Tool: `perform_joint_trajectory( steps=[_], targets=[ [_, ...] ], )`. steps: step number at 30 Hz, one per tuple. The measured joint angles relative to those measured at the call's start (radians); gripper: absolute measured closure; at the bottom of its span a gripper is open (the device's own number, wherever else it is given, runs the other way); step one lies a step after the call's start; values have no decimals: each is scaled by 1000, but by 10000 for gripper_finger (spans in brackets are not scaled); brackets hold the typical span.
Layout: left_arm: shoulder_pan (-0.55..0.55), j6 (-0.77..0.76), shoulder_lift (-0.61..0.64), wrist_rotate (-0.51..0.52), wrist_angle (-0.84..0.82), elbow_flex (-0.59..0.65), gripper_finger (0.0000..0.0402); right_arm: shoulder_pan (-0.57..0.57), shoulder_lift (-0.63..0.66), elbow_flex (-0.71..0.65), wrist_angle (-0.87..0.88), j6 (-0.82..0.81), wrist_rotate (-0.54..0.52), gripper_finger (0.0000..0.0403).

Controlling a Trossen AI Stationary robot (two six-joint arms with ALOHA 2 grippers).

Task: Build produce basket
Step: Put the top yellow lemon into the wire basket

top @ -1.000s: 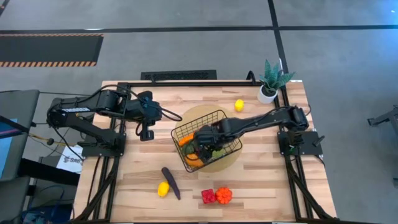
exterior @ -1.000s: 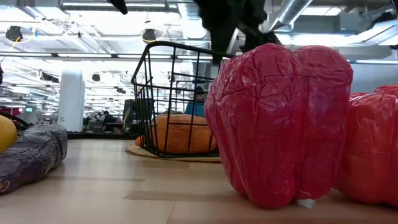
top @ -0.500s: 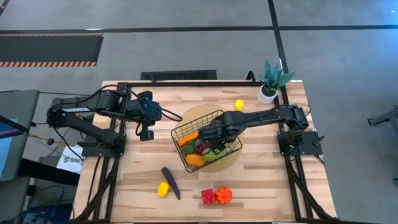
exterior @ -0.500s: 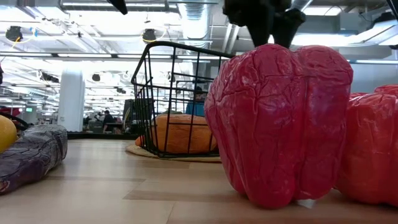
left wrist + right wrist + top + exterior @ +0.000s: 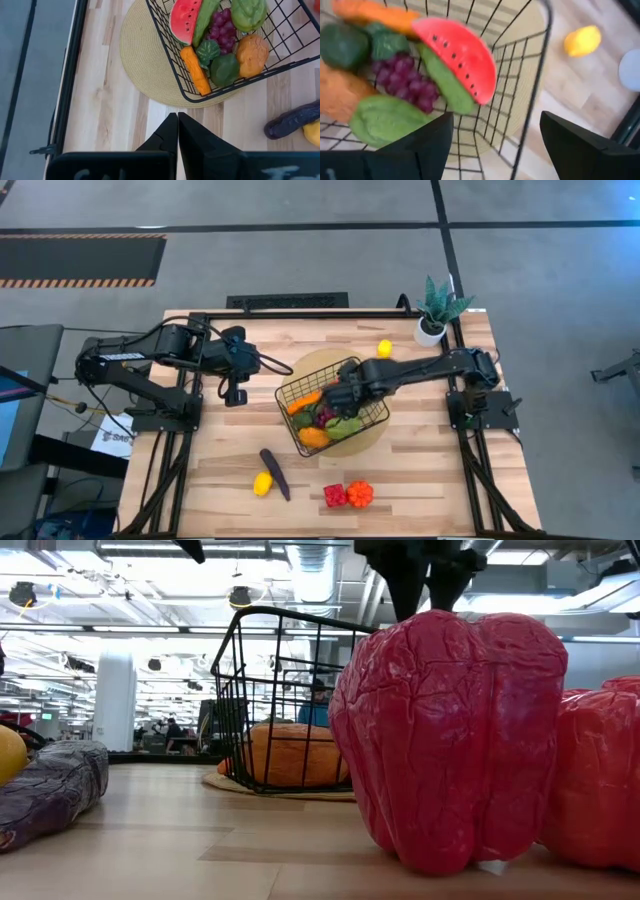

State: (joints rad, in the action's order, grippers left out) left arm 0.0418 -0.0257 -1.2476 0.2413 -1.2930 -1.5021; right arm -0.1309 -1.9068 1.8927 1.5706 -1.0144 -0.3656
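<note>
Our right gripper [image 5: 345,395] hovers spread and empty over the basket [image 5: 372,420]. The lemon [image 5: 384,349] lies nearest it; our left gripper [image 5: 177,131], pressed together, waits aside.

Sitting mid-frame in the high view: one basket [image 5: 316,375], resting on one round mat [image 5: 145,75]. Lying inside: one watermelon slice [image 5: 181,20], one bunch of grapes [image 5: 222,30], one carrot [image 5: 196,70], one orange [image 5: 251,50], one avocado, one broccoli, two other green vegetables. Lying loose: two lemons, upper right [image 5: 384,348] and lower left [image 5: 262,483]; one eggplant [image 5: 275,474]; one red pepper [image 5: 334,495] and one orange pepper [image 5: 360,493], low centre. Standing upper right: one potted plant [image 5: 436,305].
</note>
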Motion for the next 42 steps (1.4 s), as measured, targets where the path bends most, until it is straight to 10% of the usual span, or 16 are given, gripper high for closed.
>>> perform_joint_trajectory(
  steps=[15, 24, 42],
  targets=[
    [0, 19, 0, -21, -4, 0, 401, 339, 193, -20, -3, 204, 11, 119],
    [0, 23, 0, -22, -7, 0, 401, 503, 292, -403, -19, 232, 137, 119],
    [0, -40, 0, -20, -7, 0, 401, 671, 281, -644, -605, 345, 198, 119]
  ],
)
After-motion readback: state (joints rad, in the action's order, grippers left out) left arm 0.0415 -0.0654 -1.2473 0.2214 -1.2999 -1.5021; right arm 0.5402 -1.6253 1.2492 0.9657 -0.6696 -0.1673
